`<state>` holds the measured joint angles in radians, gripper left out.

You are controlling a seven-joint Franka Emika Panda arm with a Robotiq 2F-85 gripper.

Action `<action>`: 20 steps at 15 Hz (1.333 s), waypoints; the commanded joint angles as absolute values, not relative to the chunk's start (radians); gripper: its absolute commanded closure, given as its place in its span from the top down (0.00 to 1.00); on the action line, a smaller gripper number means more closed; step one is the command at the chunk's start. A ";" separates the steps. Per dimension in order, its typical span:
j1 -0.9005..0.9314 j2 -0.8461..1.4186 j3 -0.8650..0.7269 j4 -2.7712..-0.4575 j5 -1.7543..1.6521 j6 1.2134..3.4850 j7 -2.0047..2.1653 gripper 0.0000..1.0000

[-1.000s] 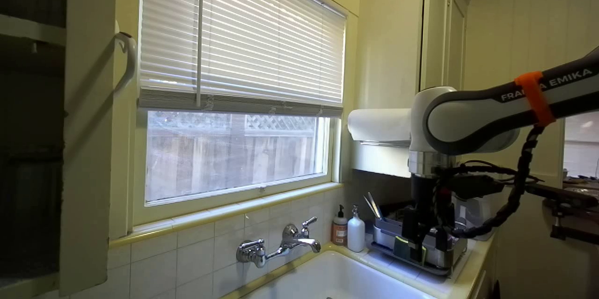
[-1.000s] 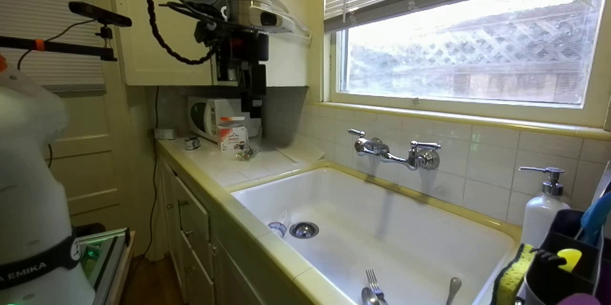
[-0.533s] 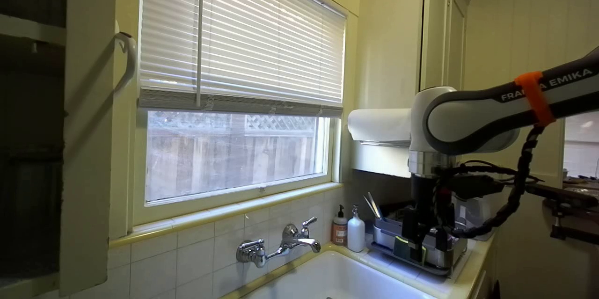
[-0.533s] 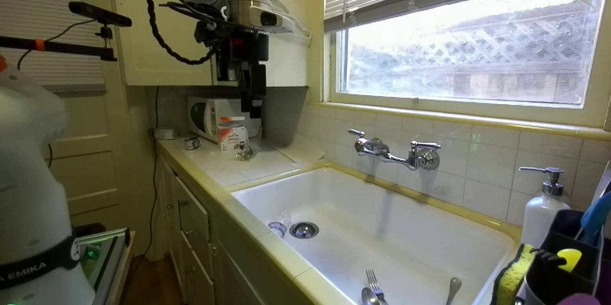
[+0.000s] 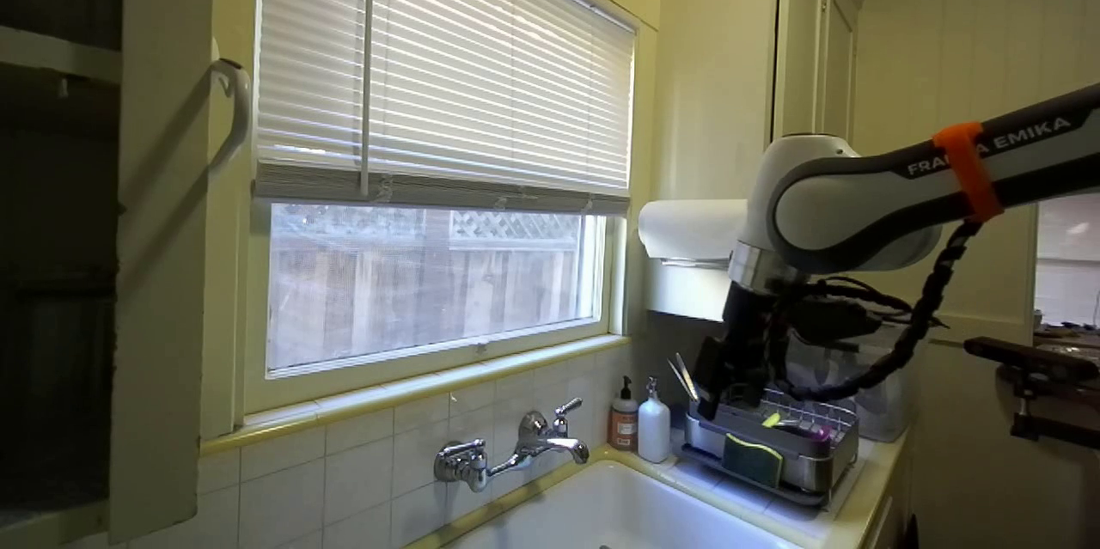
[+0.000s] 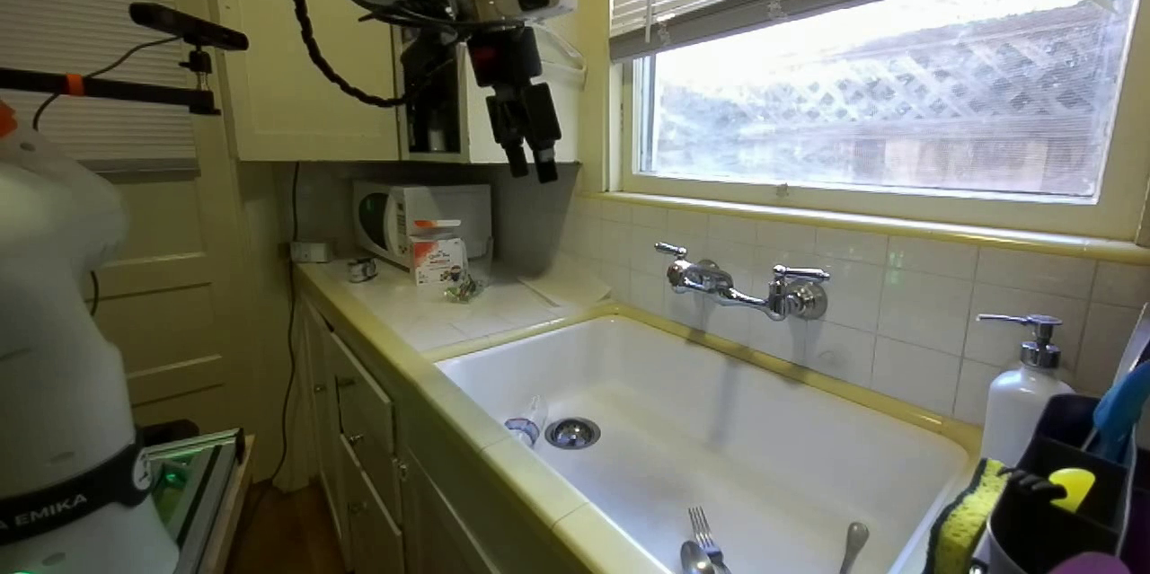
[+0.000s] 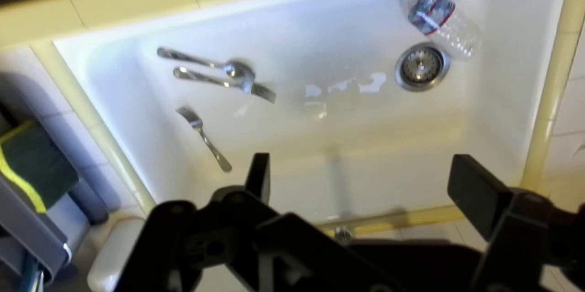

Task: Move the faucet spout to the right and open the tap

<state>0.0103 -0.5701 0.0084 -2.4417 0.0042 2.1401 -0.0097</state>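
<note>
In an exterior view, the faucet spout (image 5: 559, 444) is showing as a short, thin tube of shiny chrome; it is projecting from the middle of the faucet (image 5: 509, 463), out from the tiled wall (image 5: 361, 463), and it is bending downward at its tip. The two handles (image 5: 568, 407) are sitting at either side of it. Under the faucet, the yellow edge (image 5: 617, 454) of the sink (image 5: 636, 502) is running along the wall, and near its corner two pump bottles (image 5: 654, 430) are standing, just beside the dish rack (image 5: 706, 439). In an exterior view, the hand (image 6: 533, 168) is hanging in the air, slightly tilted, with its fingertips pointing down above the sink; behind it, on the tabletop (image 6: 503, 313), a microwave (image 6: 422, 201) and a box (image 6: 438, 261) are standing. Free room is lying between the hand and the spout, well apart, and more of it is stretching above the sink. In the wrist view, the fingers (image 7: 261, 175) are standing far from each other, so the hand is showing itself wide. Beyond them, on the white floor of the sink, two forks (image 7: 195, 123) and a spoon (image 7: 237, 70) are lying; a plastic bottle (image 7: 432, 13) is lying just beside the drain (image 7: 421, 66). Lower down, a small chrome piece (image 7: 343, 234) is peeping out by the yellow edge; whether it is the spout's tip, I cannot tell.
</note>
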 commanded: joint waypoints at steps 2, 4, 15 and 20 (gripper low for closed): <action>0.040 -0.357 0.010 -2.236 0.000 2.188 -0.089 1.00; 0.040 -0.253 0.022 -2.127 -0.014 2.166 -0.101 1.00; 0.099 0.218 0.076 -1.686 -0.086 1.997 0.009 1.00; 0.133 0.333 0.072 -1.639 -0.116 2.099 0.096 1.00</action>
<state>0.1164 0.2655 0.0764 -1.6894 -0.0873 2.0604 0.0474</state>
